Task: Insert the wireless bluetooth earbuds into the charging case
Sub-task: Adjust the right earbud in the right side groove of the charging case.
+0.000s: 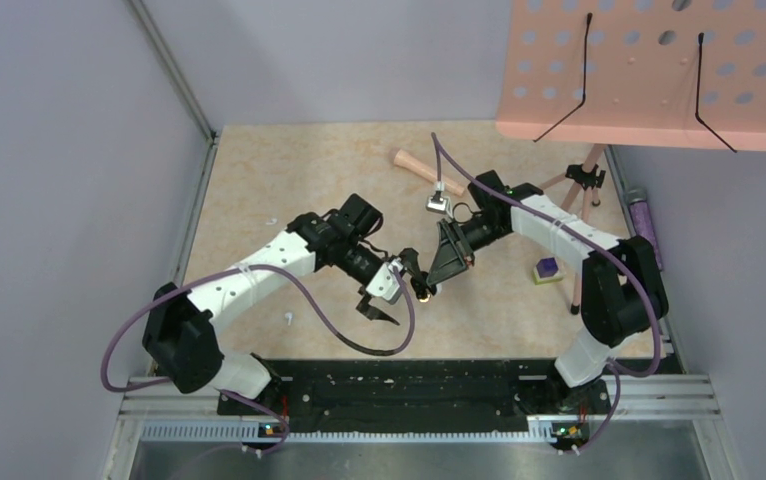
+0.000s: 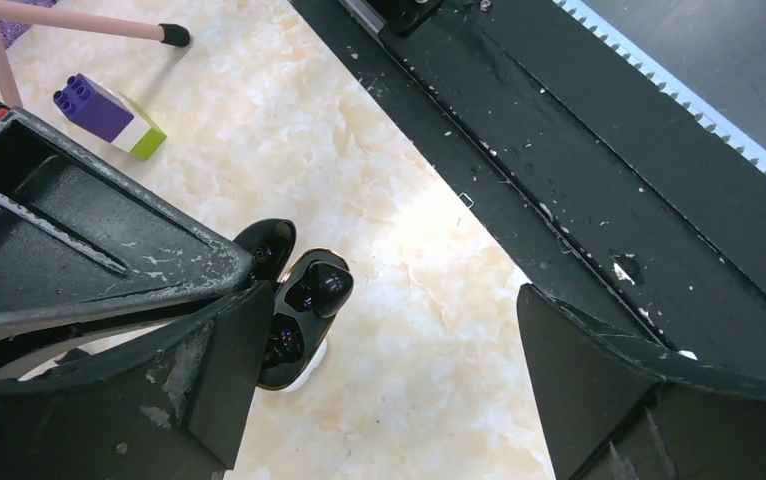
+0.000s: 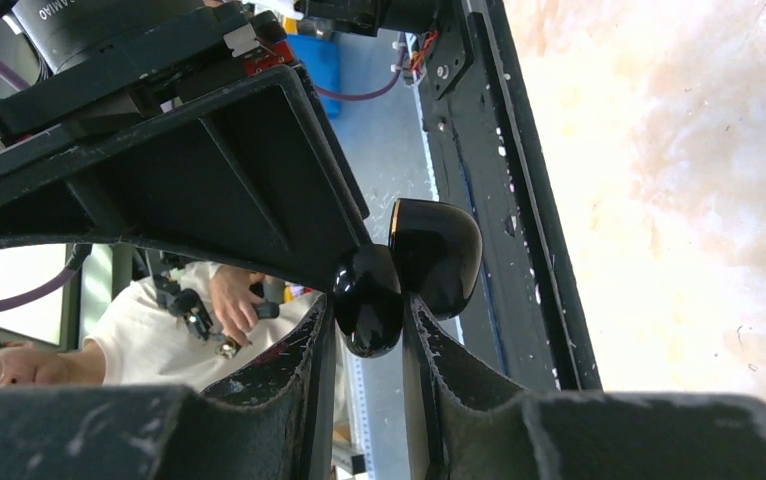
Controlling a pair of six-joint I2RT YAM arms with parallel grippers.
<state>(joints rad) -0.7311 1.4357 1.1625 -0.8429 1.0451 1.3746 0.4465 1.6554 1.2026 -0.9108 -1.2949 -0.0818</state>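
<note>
The charging case (image 2: 304, 325) is small, with a glossy black inside, a gold rim and a pale underside. Its wells hold glossy black rounded shapes (image 2: 325, 285). My right gripper (image 3: 364, 325) is shut on the case's black hinged lid (image 3: 364, 300), and the case body (image 3: 437, 255) shows just beyond. In the top view the case (image 1: 424, 292) sits between both grippers, well above the table. My left gripper (image 2: 389, 300) is wide open, its left finger (image 2: 209, 370) right beside the case. A tiny white earbud-like piece (image 1: 288, 318) lies on the table left of the left gripper (image 1: 391, 290).
A peach-coloured rod (image 1: 424, 170) lies at the back. A purple-and-green block (image 1: 547, 268) sits by the pink stand's legs (image 1: 584, 185); the block also shows in the left wrist view (image 2: 109, 115). A pink perforated board (image 1: 649, 70) overhangs the back right. A black rail (image 1: 409, 385) runs along the near edge.
</note>
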